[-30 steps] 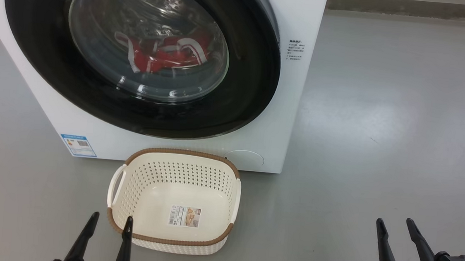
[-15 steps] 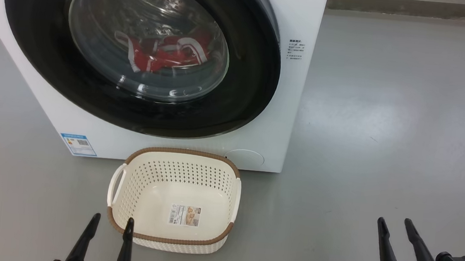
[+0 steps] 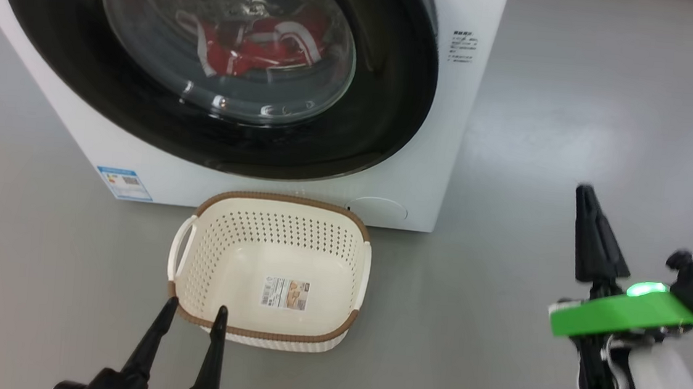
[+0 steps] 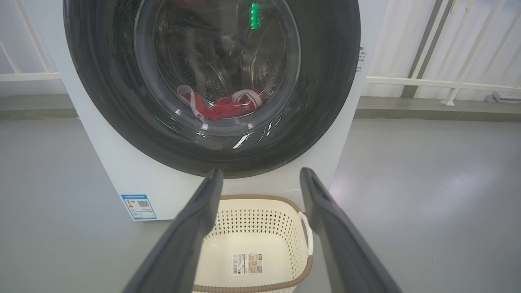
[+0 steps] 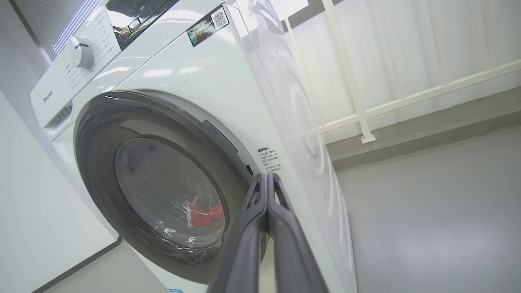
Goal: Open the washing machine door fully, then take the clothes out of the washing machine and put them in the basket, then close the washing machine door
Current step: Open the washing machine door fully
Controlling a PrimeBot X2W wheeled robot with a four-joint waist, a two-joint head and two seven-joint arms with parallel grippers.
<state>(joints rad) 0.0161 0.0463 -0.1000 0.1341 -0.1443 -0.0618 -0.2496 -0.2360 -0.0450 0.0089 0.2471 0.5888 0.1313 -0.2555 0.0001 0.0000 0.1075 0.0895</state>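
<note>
The white washing machine (image 3: 444, 134) stands at the upper left with its black-rimmed round door (image 3: 391, 99) closed against the front. Red clothes (image 3: 253, 48) with white stripes lie in the drum behind the glass, and show as clothes (image 4: 222, 106) in the left wrist view. The cream basket (image 3: 264, 330) sits empty on the floor before the machine. My left gripper (image 3: 193, 313) is open at the basket's near rim, holding nothing. My right gripper (image 3: 586, 195) is shut and empty, raised over the floor to the right of the machine; in its own view the gripper (image 5: 266, 177) points at the door's right edge.
Grey floor (image 3: 575, 113) spreads to the right of the machine. A white railing (image 5: 362, 114) and pale wall run behind it. A blue label (image 3: 123, 183) sits low on the machine's front, and a round white cap (image 3: 377, 208) lies behind the basket.
My right gripper has shut and risen forward towards the machine. The head camera has shifted, so the machine and basket sit higher and a little right in the picture.
</note>
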